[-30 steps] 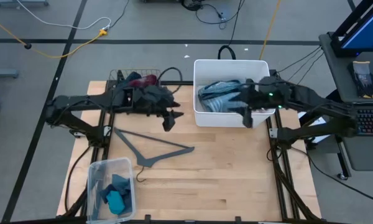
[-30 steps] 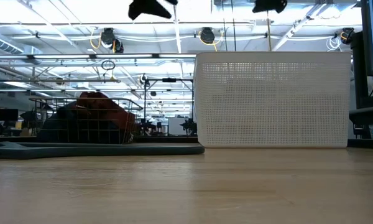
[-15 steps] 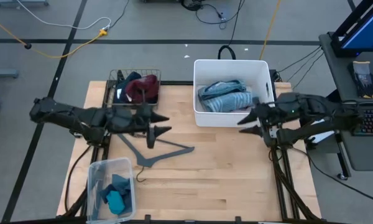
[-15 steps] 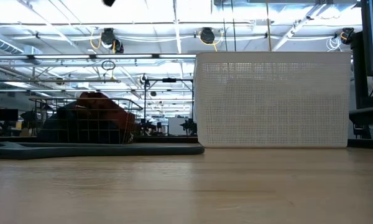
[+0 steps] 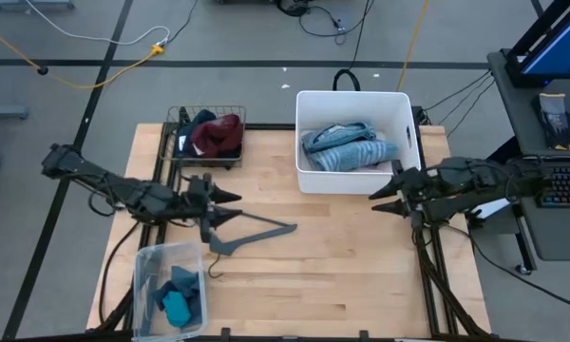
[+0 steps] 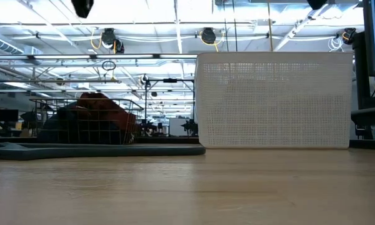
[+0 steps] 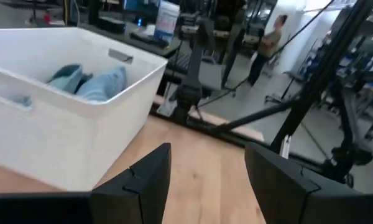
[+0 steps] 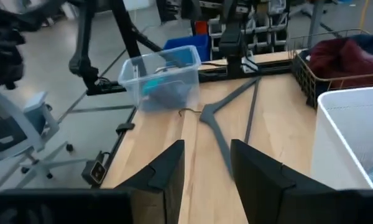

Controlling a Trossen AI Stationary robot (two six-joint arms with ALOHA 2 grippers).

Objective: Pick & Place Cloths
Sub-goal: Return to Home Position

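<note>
- Desk (image 5: pixel 342 271), far edge: shirt (image 5: pixel 347 147) in white bin (image 5: pixel 351 93), maroon piece (image 5: pixel 220 136) in basket (image 5: pixel 207 111); teal piece (image 5: pixel 176 306) in clear bin (image 5: pixel 143 275), near-left corner.
- Left gripper (image 5: pixel 234 207) and right gripper (image 5: pixel 375 201) hover empty, jaws released: sorting looks done.

This is looking like a robotics lab inside a big industrial hall. The table (image 5: pixel 342 275) is standing on a bare grey floor (image 5: pixel 247 47), and loose cables (image 5: pixel 76 36) are running over the floor behind the table. Beside the table, on its right, a keyboard (image 5: pixel 560 185) is lying on a desk. Beyond the table, lamps (image 6: pixel 207 35) are hanging under steel beams (image 6: pixel 112 58). A person (image 7: pixel 270 40) is standing among black metal stands far from the table, and an office chair (image 8: pixel 25 134) is standing near it.
</note>
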